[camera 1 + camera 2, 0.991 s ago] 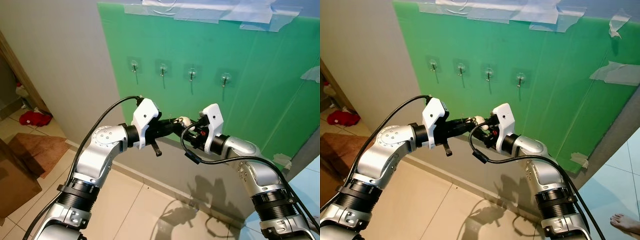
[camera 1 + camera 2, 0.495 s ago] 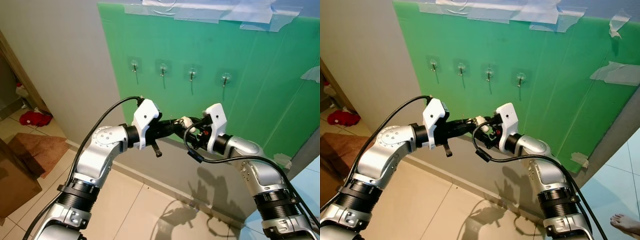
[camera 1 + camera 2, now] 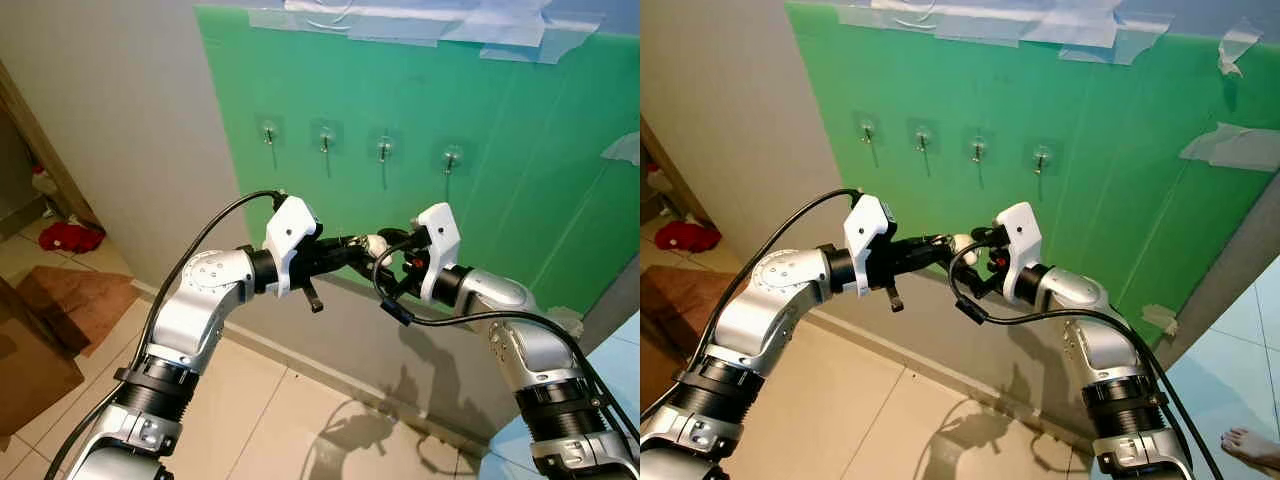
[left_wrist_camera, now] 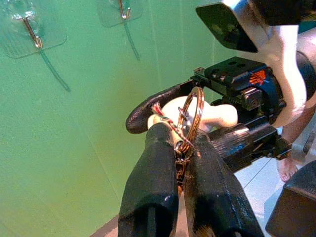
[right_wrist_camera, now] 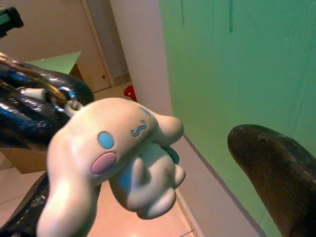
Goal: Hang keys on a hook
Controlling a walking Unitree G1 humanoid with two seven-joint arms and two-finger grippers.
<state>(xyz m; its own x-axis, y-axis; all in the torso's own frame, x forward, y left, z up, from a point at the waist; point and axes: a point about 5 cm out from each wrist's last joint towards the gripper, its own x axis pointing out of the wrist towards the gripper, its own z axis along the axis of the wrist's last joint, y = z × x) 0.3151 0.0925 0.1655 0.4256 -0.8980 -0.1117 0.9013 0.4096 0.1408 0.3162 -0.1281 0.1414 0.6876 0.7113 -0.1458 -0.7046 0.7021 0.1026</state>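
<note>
Currently the keys (image 4: 190,118) are clamped by the ring in the left gripper (image 4: 185,148), with the right gripper (image 3: 392,258) spread apart around the white charm (image 5: 118,158). Nothing is hung yet; all 4 hooks (image 3: 384,150) are bare.

bright, even | arm shadows on floor | wrist foreground perhaps soft

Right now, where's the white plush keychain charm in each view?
Left eye: plush charm between the two grippers, mid-frame.
Right eye: same spot, below the hook row.
Left wrist: behind the key ring, beyond the left fingers.
Right wrist: large, centre-left.
Shared landmark: green board.
</note>
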